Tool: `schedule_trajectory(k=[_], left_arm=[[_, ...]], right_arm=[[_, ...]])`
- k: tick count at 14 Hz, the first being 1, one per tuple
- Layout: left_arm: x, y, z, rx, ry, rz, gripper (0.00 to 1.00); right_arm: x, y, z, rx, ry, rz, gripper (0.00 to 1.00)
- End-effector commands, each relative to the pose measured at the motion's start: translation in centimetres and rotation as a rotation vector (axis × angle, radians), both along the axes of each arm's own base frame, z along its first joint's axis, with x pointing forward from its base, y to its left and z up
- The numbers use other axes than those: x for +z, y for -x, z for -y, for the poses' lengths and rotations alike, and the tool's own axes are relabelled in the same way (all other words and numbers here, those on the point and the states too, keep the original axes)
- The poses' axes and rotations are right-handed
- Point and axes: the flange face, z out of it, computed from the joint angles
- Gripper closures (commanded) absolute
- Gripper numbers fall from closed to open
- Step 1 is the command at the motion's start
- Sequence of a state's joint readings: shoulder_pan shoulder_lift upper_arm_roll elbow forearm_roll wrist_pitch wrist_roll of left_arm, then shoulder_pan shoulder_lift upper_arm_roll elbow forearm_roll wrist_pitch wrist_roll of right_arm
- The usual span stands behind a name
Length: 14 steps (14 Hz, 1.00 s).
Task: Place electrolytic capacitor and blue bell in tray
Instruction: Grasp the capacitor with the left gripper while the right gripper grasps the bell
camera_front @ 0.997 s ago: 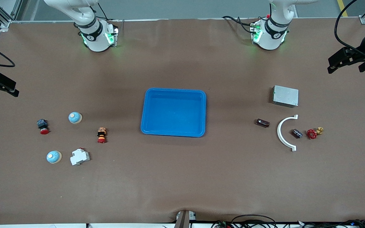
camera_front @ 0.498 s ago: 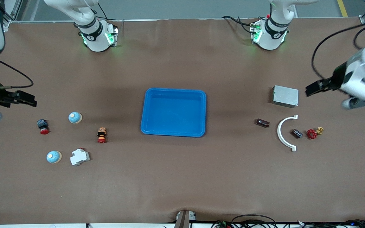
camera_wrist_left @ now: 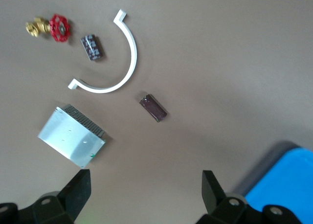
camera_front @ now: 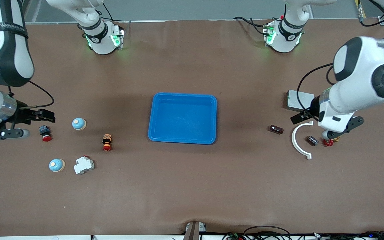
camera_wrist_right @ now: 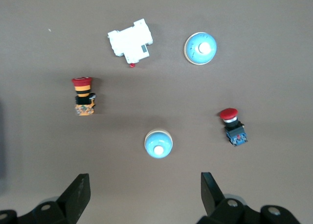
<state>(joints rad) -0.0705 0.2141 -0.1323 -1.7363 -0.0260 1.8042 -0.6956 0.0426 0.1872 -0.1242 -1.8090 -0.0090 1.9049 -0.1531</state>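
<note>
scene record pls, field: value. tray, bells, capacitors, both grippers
tray: blue, mid-table, nothing in it
blue bells: two, toward the right arm's end; one farther from the front camera, one nearer, beside the white breaker
capacitors: two, toward the left arm's end; one outside the white arc, one inside it
left gripper: open, holding nothing, over the table by the grey box
right gripper: open, holding nothing, above the bells
</note>
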Motion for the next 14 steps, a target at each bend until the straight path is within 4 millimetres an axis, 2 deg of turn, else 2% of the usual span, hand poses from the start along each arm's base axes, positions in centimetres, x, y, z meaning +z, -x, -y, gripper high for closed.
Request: schedule_trajectory(k=[1,3,4,6,8,13,14], left_arm=[[-5.0,2.1,0.0,0.090,-0.016,0.006,0.00],[-9.6,3.4,-0.7,0.128,-0.020,0.047,0.00],[-11.7,3.9,-0.9,0.166,-0.019,0.062,0.01],[-14.9,4.7,-1.0,0.235,-0.024,0.060,0.04],[-17.8,5.1,-1.0,0.330,-0.032,0.051,0.05],[-24.1,4.6,-1.1,0.467,-0.024,0.068,0.11],[-24.6,4.4,-1.4,0.474,-0.022,0.076,0.19]], right_arm=[[-4.1,1.9,0.4,0.020,0.006,0.019,0.00],[-8.1,3.3,0.5,0.020,0.007,0.047,0.00],[-9.7,4.1,1.2,0.015,0.008,0.059,0.00],[-12.7,4.4,1.4,0.025,0.009,0.026,0.00],[-15.8,4.4,2.5,0.014,0.017,-0.012,0.00],[-19.6,4.5,2.6,0.020,0.025,-0.040,0.00],[-20.6,4.5,2.6,0.022,0.026,-0.047,0.00]])
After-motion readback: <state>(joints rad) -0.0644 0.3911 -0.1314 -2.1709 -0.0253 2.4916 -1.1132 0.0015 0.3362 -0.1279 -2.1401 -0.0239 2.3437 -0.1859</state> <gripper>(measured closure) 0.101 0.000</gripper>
